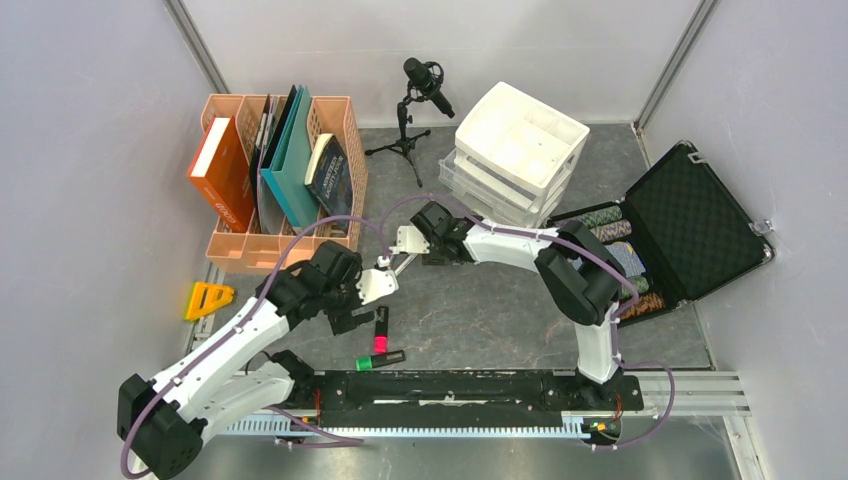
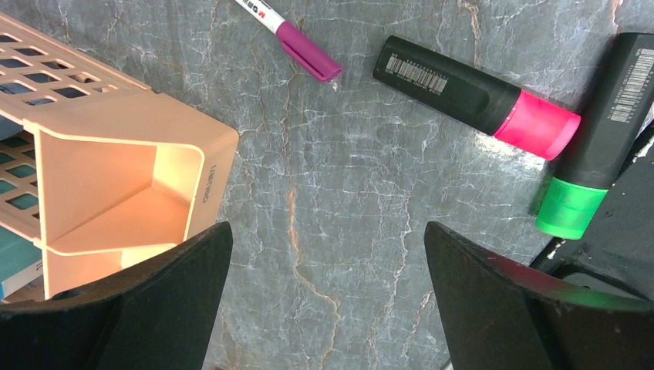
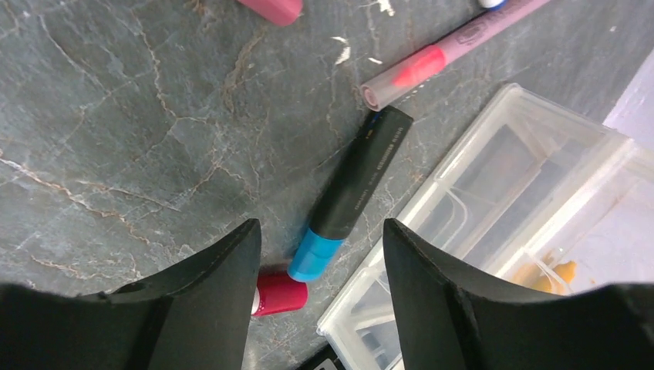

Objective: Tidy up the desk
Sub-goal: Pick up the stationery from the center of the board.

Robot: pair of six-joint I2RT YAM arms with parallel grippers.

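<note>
Right gripper [image 3: 320,231] spread astride the blue-capped marker [image 3: 362,177]; closing may catch the clear drawer [image 3: 540,177] just beside it; left gripper [image 2: 325,231] spread wide.

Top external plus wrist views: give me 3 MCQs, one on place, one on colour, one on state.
1. Where is the open black case?
A. right side of the desk
B. beside the books
C. between the arm bases

2. What cap colour has the highlighter under the right gripper?
A. green
B. blue
C. yellow

3. The left gripper is:
A. open, empty
B. shut on a pen
C. shut on a book

Answers:
1 A, it lies by the right wall.
2 B, the right wrist view shows a blue cap.
3 A, its jaws stand wide apart over bare desk.
</note>
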